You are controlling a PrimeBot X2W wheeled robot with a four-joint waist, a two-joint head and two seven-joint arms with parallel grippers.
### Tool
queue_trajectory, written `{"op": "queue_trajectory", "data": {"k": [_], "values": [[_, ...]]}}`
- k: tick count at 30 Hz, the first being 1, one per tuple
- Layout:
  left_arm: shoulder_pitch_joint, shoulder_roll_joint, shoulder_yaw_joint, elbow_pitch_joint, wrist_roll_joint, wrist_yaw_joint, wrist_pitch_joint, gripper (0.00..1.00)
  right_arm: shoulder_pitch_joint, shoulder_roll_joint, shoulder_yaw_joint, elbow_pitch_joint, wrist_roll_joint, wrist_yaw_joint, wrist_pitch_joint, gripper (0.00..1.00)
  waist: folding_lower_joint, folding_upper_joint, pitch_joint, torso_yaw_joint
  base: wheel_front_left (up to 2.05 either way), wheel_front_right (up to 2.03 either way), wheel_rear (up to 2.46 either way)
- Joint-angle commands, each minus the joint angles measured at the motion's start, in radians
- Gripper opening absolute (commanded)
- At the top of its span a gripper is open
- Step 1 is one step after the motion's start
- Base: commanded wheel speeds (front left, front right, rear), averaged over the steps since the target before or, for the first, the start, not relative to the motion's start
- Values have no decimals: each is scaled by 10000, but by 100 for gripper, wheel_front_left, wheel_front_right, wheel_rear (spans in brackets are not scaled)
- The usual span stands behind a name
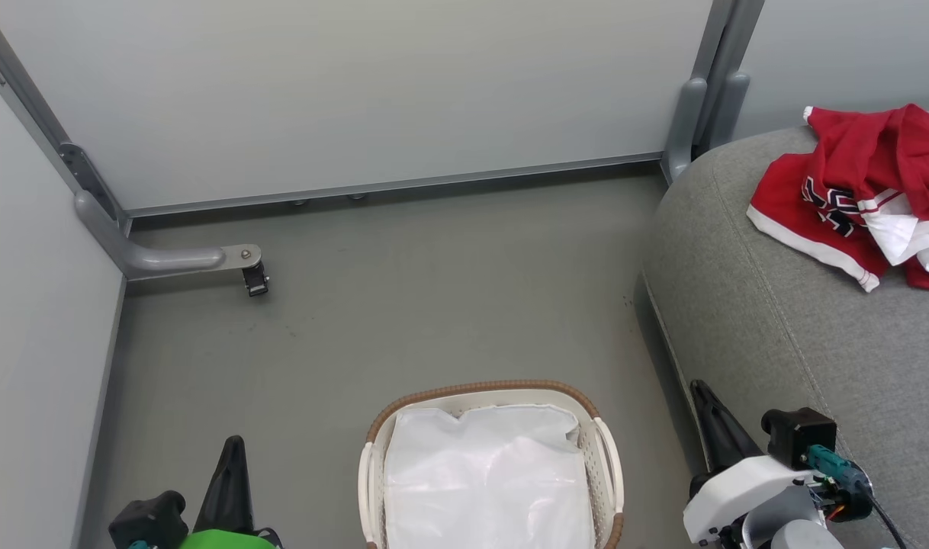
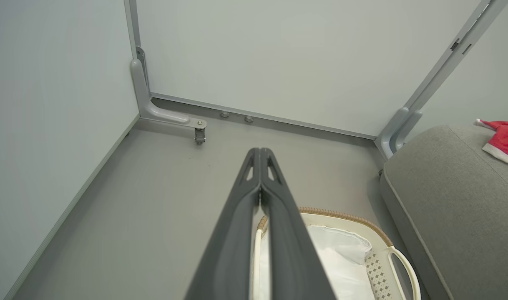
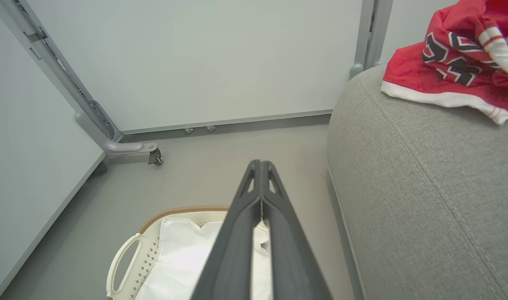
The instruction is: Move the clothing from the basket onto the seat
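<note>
Grey floor (image 1: 434,305) carries the basket (image 1: 480,387), holding its white liner (image 1: 487,480); the clothing (image 1: 846,175) lies heaped on the seat (image 1: 777,320). Left jaws and right jaws are closed, empty.

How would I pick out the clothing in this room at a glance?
Find the big grey seat on the right of the head view. On its far end lies the clothing, a crumpled heap. It alone is red, with white trim and black-and-white lettering, unlike the plain white liner in the basket on the floor.
</note>
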Motion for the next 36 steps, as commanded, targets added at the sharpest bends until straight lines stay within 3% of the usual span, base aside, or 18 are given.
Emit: {"op": "queue_trajectory", "data": {"k": [1, 36], "values": [[-156, 18, 90, -176, -503, -22, 116, 0, -136, -21, -117, -215, 548, -1, 117, 0, 1, 0, -3, -2, 0, 0, 0], [-809, 32, 704, -448, -5581, -125, 1555, 0, -87, -55, -954, -815, 6080, -4, 1550, 0, 1, 0, -64, -42, 0, 0, 0]]}}
